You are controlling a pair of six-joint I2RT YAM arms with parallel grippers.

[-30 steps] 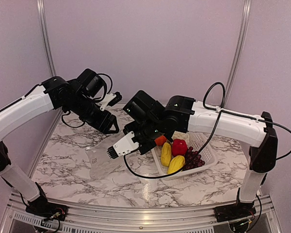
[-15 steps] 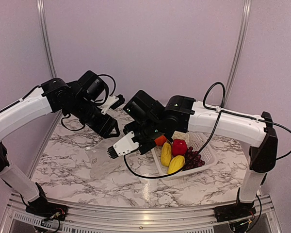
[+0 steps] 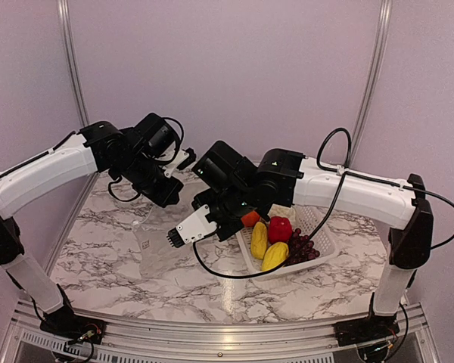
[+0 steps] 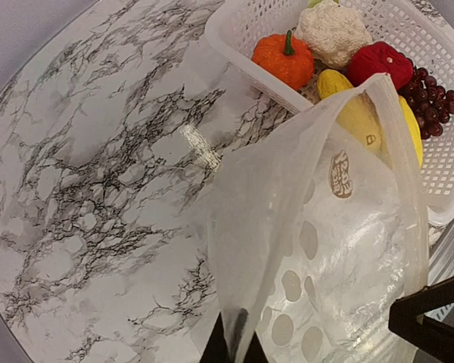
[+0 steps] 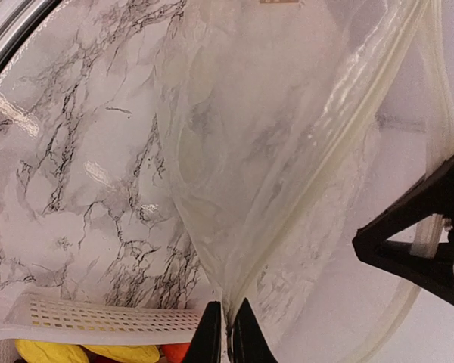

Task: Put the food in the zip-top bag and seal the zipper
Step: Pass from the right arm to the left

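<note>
Marble tabletop (image 3: 98,249), left to right: left gripper (image 4: 232,346) pinched shut on the zip-top bag (image 4: 325,249) mouth edge, right gripper (image 5: 227,333) clamped on its zipper (image 5: 337,151), food (image 3: 278,231) in the basket (image 3: 327,243) just beside; film looks light, floppy and slick, so hold the stiffer seal strip, not the panel.

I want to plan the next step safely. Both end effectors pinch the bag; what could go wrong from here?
1. The left end effector and the right end effector each pinch only a thin edge of the floppy zip-top bag; pulling apart may slip it free.
2. All the food sits in the basket, and no end effector is free to pick it.
</note>
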